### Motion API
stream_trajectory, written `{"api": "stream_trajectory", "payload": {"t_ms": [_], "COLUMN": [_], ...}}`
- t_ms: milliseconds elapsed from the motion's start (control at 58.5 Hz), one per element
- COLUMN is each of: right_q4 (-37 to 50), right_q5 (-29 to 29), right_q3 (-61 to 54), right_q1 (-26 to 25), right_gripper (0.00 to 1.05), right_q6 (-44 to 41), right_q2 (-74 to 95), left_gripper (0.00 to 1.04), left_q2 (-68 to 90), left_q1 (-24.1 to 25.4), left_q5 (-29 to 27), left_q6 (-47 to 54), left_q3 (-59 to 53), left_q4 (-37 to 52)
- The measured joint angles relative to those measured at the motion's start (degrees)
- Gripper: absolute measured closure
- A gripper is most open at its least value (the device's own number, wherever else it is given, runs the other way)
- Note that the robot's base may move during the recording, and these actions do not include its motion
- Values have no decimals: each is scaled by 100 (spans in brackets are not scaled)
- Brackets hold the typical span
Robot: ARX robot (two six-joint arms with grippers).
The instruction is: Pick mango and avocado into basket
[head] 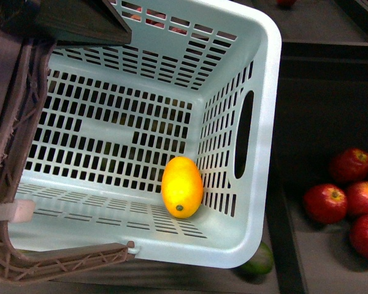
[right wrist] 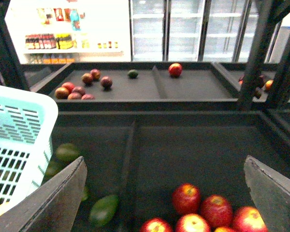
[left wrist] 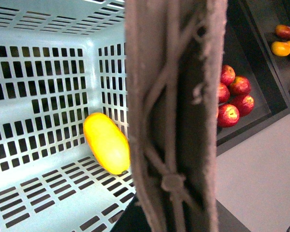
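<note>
The pale teal basket (head: 267, 122) hangs tilted and fills most of the front view. The yellow-orange mango (head: 181, 187) lies inside it against the slotted side wall, also seen as the mango (left wrist: 106, 142) in the left wrist view. My left gripper (left wrist: 169, 203) is shut on the basket's brown handle (left wrist: 176, 111), which hides its fingers. A dark green avocado (right wrist: 104, 209) lies on the dark shelf beside the basket (right wrist: 17, 140); the avocado (head: 257, 260) peeks out under the basket's corner. My right gripper (right wrist: 164, 203) hangs open above the shelf, with nothing between its fingers.
Red apples (right wrist: 198, 212) are piled right of a low divider (right wrist: 128, 159), below my right gripper. More green fruit (right wrist: 67, 152) lies close to the basket. The rear shelf holds dark red fruit (right wrist: 79, 86) and one apple (right wrist: 175, 69). A black post (right wrist: 256, 53) stands at the right.
</note>
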Motion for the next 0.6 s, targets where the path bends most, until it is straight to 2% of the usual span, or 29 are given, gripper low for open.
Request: {"api": "stream_trajectory", "payload": {"t_ms": [598], "right_q4": [4], "right_q5": [-42], "right_q3": [-4], "right_q1": [-15], "right_gripper": [8], "right_q6": [0], "right_q2": [-4], "left_gripper": [99], "left_q2": [0], "left_q1": [81], "left_q5": [-118], "left_q6": [-7], "left_q3": [-7], "left_q4": [0]}}
